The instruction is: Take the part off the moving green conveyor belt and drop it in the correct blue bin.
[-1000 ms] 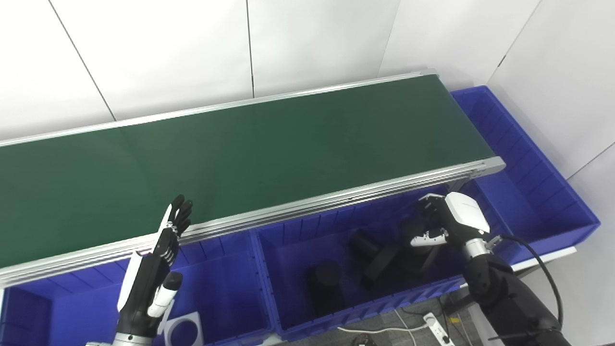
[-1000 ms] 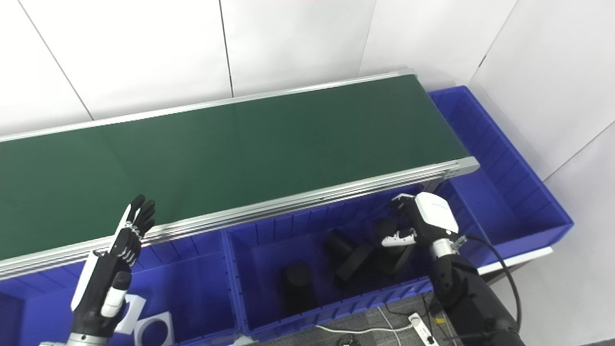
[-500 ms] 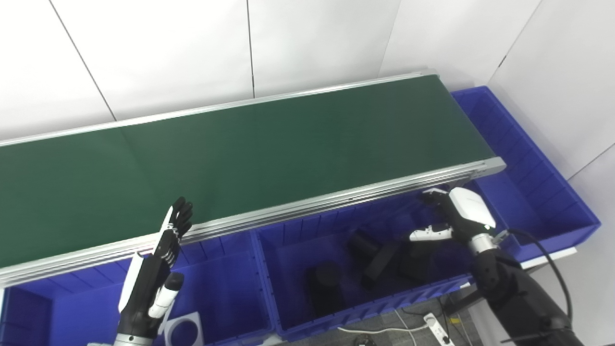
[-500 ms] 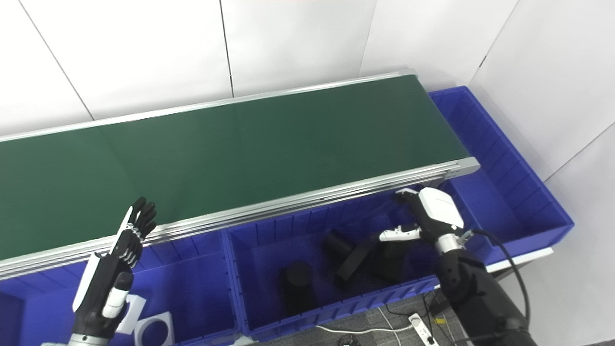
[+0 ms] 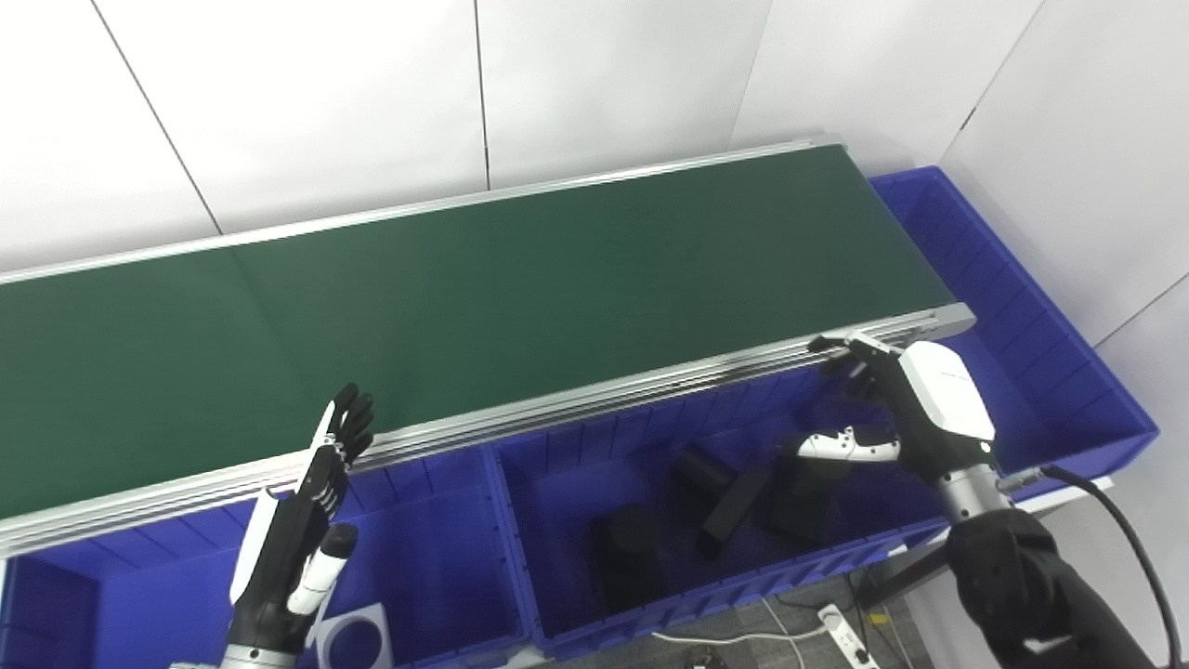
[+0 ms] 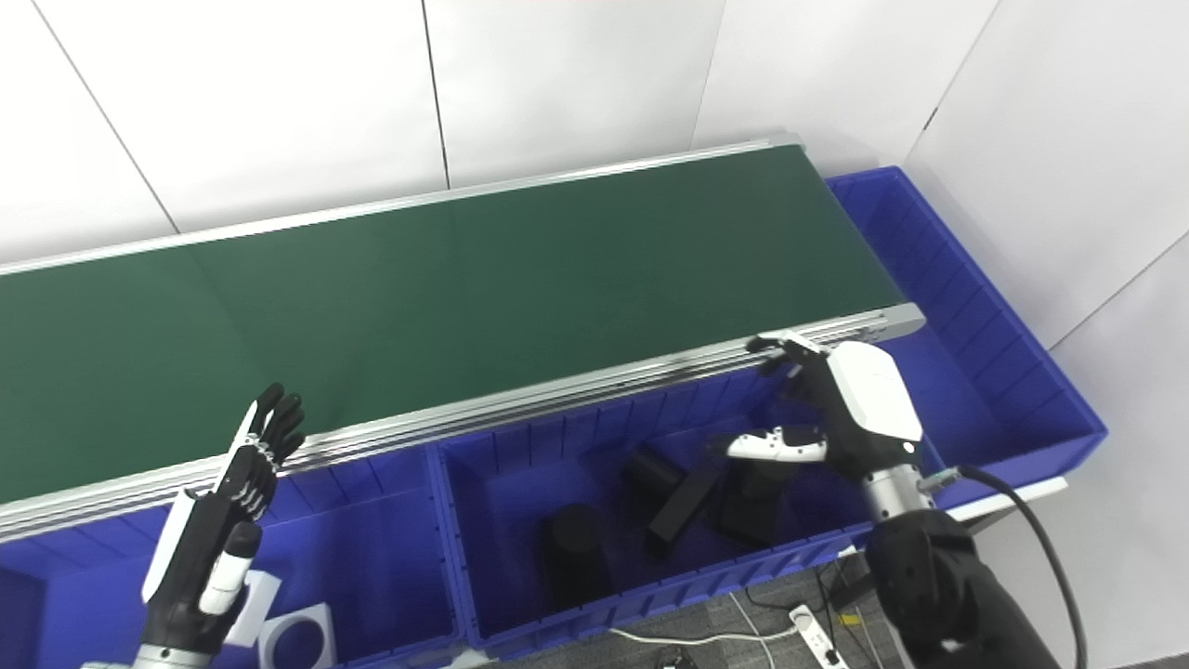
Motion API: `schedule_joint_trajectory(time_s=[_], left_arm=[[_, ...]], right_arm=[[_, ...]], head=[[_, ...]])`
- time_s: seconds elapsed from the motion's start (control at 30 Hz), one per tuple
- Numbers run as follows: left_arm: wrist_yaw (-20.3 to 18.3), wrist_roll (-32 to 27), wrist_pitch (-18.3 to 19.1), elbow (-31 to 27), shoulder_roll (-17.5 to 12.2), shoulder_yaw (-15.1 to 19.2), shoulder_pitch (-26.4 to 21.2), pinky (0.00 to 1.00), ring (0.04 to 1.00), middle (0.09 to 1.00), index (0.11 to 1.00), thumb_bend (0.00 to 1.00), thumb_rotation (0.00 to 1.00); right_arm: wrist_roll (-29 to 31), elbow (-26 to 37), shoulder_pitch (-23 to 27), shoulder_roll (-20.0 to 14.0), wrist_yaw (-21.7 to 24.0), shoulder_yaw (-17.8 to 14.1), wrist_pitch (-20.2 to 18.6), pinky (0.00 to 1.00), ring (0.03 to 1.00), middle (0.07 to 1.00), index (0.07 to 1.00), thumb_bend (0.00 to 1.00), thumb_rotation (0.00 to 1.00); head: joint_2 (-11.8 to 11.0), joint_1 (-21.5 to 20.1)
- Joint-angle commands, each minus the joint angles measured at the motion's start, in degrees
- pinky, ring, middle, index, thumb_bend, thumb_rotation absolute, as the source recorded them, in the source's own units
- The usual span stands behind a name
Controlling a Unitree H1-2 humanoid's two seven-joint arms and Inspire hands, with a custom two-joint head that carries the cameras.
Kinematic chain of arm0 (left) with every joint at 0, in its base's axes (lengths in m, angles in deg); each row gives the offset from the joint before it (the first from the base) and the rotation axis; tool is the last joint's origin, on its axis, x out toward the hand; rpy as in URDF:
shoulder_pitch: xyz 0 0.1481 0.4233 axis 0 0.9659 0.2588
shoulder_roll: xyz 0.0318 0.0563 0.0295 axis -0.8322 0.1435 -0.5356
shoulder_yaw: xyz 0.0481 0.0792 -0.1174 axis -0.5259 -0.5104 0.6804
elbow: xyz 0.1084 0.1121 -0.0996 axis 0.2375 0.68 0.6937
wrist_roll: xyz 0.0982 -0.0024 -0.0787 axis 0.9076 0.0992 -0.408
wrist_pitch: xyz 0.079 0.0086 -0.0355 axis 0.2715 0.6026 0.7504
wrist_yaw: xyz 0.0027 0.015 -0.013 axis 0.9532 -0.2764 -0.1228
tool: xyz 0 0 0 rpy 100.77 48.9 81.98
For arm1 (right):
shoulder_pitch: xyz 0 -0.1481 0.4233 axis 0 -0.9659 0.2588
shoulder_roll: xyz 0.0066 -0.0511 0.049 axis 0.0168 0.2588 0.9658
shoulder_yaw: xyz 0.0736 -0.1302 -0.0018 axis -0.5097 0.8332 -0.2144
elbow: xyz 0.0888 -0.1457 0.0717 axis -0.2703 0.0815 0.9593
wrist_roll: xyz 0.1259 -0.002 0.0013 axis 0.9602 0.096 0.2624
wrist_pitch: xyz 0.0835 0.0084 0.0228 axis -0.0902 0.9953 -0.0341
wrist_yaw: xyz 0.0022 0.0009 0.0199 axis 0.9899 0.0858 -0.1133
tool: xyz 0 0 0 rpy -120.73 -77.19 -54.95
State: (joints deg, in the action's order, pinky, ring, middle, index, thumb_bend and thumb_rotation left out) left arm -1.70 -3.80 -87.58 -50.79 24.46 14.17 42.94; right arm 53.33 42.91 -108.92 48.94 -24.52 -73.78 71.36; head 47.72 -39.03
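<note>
My right hand (image 5: pixel 906 409) hangs open and empty over the bin (image 5: pixel 567 483) beside the bare belt (image 5: pixel 464 297), so its fingers risk snagging the rail.

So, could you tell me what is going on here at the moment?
A humanoid robot is sorting parts from a green belt into blue bins. The belt is bare right now. The right robot hand is open and empty above the middle bin, near the belt's front rail, with several black parts lying in the bin below it. The left robot hand is open too, held upright over the left bin, which holds white parts.
</note>
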Motion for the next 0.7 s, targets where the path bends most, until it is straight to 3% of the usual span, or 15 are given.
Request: schedule_joint_trajectory(time_s=[0.0,0.2,0.3,0.5,0.67], left_arm=[[0.5,0.9,-1.9,-1.5,-0.2,0.1,-1.2,0.93,0.965,0.977,1.000,0.66,0.98],[0.6,1.2,-1.9,-1.0,-0.3,-0.5,-1.6,0.94,0.969,0.979,1.000,0.69,0.99],[0.1,0.7,-1.9,-0.6,-0.4,-0.8,-1.6,0.94,0.976,0.977,1.000,0.71,0.99],[0.9,1.7,-1.9,0.6,0.0,-2.0,-1.3,0.95,0.991,0.988,1.000,0.75,0.97],[2.8,2.8,-1.9,0.8,0.1,-3.8,-0.7,0.94,0.988,0.989,1.000,0.73,0.96]], right_arm=[[0.9,5.5,0.1,1.8,-0.6,0.3,3.7,0.37,0.465,0.610,0.703,0.96,0.71],[8.0,9.9,1.6,7.5,1.7,4.4,9.2,0.54,0.650,0.747,0.746,0.91,0.77],[12.8,8.8,3.5,10.8,2.8,7.5,12.9,0.67,0.768,0.817,0.791,0.89,0.82],[17.5,5.1,5.9,15.7,5.7,11.5,14.8,0.94,0.967,0.952,0.928,0.94,0.94],[16.2,-0.4,7.5,19.2,6.4,14.3,16.9,1.00,1.000,0.993,0.956,1.00,1.00]], head=[[0.2,1.4],[0.3,5.0],[0.0,7.9],[-0.6,14.1],[-1.6,20.9]])
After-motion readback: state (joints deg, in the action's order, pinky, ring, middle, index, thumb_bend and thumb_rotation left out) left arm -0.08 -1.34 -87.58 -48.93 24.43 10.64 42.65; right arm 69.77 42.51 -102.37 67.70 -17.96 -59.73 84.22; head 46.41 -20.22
